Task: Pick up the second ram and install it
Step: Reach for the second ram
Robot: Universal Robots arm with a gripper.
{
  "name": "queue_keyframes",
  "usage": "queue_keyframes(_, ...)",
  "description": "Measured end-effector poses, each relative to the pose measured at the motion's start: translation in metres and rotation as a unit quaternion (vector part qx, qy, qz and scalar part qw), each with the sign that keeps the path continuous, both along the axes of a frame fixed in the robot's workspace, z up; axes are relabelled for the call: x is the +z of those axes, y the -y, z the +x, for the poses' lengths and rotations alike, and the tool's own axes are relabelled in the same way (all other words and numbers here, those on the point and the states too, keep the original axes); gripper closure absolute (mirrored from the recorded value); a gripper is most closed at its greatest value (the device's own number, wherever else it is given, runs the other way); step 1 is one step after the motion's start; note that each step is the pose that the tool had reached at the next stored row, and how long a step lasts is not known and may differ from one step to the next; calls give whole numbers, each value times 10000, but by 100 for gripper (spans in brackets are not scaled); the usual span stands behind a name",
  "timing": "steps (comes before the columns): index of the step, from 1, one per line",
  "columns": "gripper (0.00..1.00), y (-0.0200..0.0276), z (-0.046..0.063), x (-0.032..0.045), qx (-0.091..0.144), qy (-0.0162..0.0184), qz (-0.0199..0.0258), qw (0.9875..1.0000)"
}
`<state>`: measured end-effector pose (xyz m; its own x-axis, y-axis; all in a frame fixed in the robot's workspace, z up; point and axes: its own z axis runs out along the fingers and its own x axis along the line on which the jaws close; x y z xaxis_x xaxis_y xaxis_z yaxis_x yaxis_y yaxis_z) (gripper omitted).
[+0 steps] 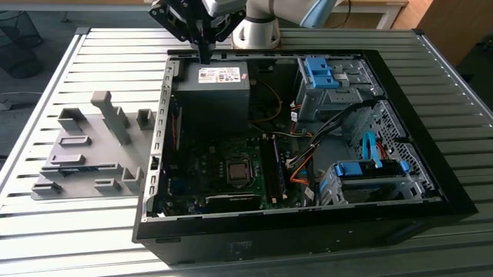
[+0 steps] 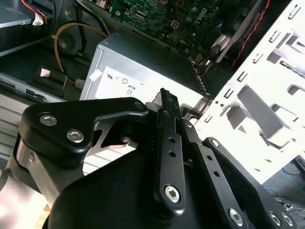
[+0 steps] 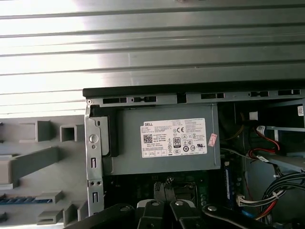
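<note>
The second ram [image 1: 77,168] lies as a thin blue-green stick in the grey fixture plate [image 1: 85,184], at the exterior view's left of the open computer case [image 1: 431,190]. In the first wrist view the ram [image 3: 26,199] shows as a blue strip among the fixture blocks. My gripper [image 1: 205,55] hangs over the back edge of the case, just above the grey power supply [image 1: 212,86], far from the ram. Its fingers [image 2: 164,102] are pressed together, shut, with nothing between them. A green stick [image 1: 275,176] stands in one of the long motherboard slots.
The case sits on a slatted metal table [image 1: 92,236]. Inside are the motherboard [image 1: 223,173], loose cables [image 1: 301,164] and blue-handled drive cages [image 1: 320,72] [image 1: 366,170]. Upright grey fixture blocks [image 1: 112,115] rise beside the ram.
</note>
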<state>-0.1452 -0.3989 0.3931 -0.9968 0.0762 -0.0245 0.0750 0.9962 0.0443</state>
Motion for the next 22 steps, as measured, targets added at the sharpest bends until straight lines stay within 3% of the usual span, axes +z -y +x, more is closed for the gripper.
queue_keyframes(8, 89, 0, -55, -2, 0, 0, 0, 10000)
queue_keyframes(9, 89, 0, -229, -6, -1, 0, 0, 10000)
queue_keyframes(22, 89, 0, -258, -6, 0, 0, 0, 10000)
